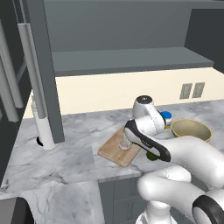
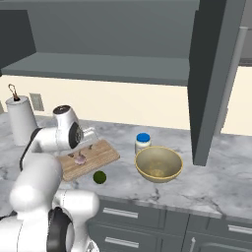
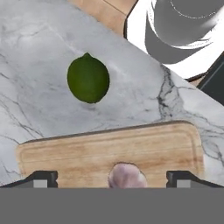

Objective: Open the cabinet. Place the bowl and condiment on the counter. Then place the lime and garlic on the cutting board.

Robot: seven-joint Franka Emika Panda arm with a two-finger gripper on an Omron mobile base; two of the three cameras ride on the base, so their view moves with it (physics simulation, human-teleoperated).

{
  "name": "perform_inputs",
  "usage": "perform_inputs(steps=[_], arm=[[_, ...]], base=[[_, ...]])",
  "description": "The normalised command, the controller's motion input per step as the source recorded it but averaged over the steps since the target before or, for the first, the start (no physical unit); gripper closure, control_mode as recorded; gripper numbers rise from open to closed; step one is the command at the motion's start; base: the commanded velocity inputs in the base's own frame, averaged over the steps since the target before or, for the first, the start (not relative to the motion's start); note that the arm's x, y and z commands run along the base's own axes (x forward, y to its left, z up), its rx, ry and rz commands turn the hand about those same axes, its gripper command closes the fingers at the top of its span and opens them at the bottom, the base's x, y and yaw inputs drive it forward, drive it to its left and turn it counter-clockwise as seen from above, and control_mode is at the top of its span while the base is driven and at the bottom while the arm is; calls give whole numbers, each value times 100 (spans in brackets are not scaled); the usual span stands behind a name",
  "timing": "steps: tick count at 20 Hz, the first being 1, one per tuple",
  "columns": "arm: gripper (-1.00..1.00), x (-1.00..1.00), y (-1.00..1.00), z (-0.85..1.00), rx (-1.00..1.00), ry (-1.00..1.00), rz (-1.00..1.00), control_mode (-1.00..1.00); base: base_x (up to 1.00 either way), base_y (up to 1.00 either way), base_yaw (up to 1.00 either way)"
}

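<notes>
From my remote station: fingers [image 3: 112,179] stand spread wide, nothing between the tips, poised over the cutting board [image 3: 109,153]. The garlic [image 3: 127,177] lies on the board midway between the two fingertips [image 3: 41,179], touching neither as far as I can see. In the right base view the garlic [image 2: 79,159] sits near the middle of the cutting board [image 2: 93,158], just below the hand.

The lime [image 3: 88,78] rests on the bare marble tabletop [image 3: 39,57], off the board, near its edge but apart from it. Right base view agrees: lime [image 2: 100,177] on the tabletop [image 2: 211,182] just beside the board's front edge.

Bowl [image 2: 158,163] stands upright on the tabletop right of the board, with the condiment [image 2: 142,142] jar close behind it; I cannot tell if they touch. Left base view: bowl [image 1: 191,130] and the jar's blue lid [image 1: 166,116] partly hidden by the arm.

Cabinet [image 2: 98,66] is open; its door [image 2: 211,78] swung out, shelf bare. Paper towel roll [image 2: 21,120] stands at the far left.
</notes>
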Motion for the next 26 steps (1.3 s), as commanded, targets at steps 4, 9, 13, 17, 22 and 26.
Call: perform_inputs(steps=[4, 9, 13, 17, 22, 26], arm=[[-100, -5, -16, -9, 0, -2, -3, -100], [-100, -1, -34, 0, 2, -5, -14, -100], [-100, 0, -37, 0, 9, 7, -18, -100], [-100, 2, -12, -1, 4, 31, -7, -100], [-100, 7, 0, -5, 0, 32, 0, -100], [-100, 9, -2, 0, 0, 13, -1, -100]], base=[[0, 0, 0], [0, 0, 0], [0, 0, 0], [0, 0, 0], [0, 0, 0], [0, 0, 0]])
